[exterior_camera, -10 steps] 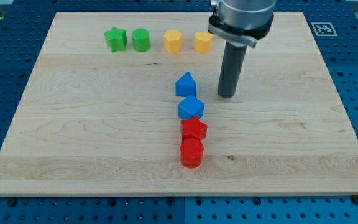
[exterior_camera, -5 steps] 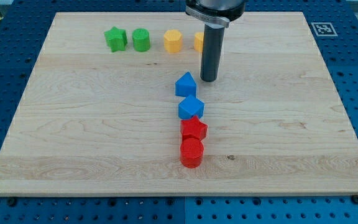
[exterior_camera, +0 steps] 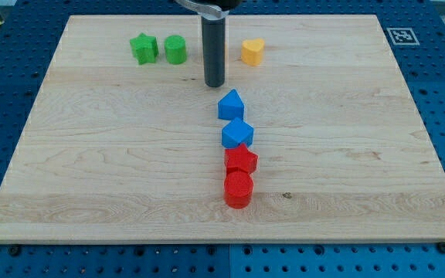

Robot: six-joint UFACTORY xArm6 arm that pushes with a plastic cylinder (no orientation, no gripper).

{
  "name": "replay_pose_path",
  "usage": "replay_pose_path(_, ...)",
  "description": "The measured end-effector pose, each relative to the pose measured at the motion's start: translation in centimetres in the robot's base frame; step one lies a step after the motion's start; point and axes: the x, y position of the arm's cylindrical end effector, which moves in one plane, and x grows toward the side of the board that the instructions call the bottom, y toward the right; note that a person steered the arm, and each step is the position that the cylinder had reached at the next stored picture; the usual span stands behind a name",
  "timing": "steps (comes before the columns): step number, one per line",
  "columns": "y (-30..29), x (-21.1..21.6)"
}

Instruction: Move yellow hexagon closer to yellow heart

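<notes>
The yellow heart [exterior_camera: 253,51] lies near the view's top, right of centre. The yellow hexagon sat just left of it in the earlier frames; the dark rod now stands in front of that spot and hides it. My tip [exterior_camera: 215,84] rests on the board just below that spot, left of and below the heart, and above and slightly left of the upper blue block [exterior_camera: 231,104].
A green star [exterior_camera: 144,48] and a green round block [exterior_camera: 175,49] lie at the top left. Below the upper blue block a column runs down: a second blue block [exterior_camera: 237,133], a red star [exterior_camera: 241,160], a red round block [exterior_camera: 238,189]. The wooden board [exterior_camera: 91,170] carries them all.
My tip has slid to the view's left and upward, from right of the blue blocks to just below the yellow hexagon's spot, now covering it. No block has visibly moved.
</notes>
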Motion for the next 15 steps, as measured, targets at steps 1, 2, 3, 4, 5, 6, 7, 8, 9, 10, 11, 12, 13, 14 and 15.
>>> replay_pose_path(1, -0.2, -0.2)
replay_pose_path(2, -2.0, -1.4)
replay_pose_path(3, -2.0, -1.4)
replay_pose_path(4, -2.0, -2.6)
replay_pose_path(5, -2.0, -3.1)
replay_pose_path(6, -2.1, -3.2)
replay_pose_path(7, -2.5, -4.0)
replay_pose_path(8, -2.9, -5.4)
replay_pose_path(9, -2.9, -6.5)
replay_pose_path(10, -2.9, -6.5)
replay_pose_path(11, -0.4, -6.5)
replay_pose_path(12, 3.6, -6.5)
replay_pose_path(13, 5.1, -6.5)
replay_pose_path(14, 2.9, -7.1)
replay_pose_path(15, 3.5, -10.1)
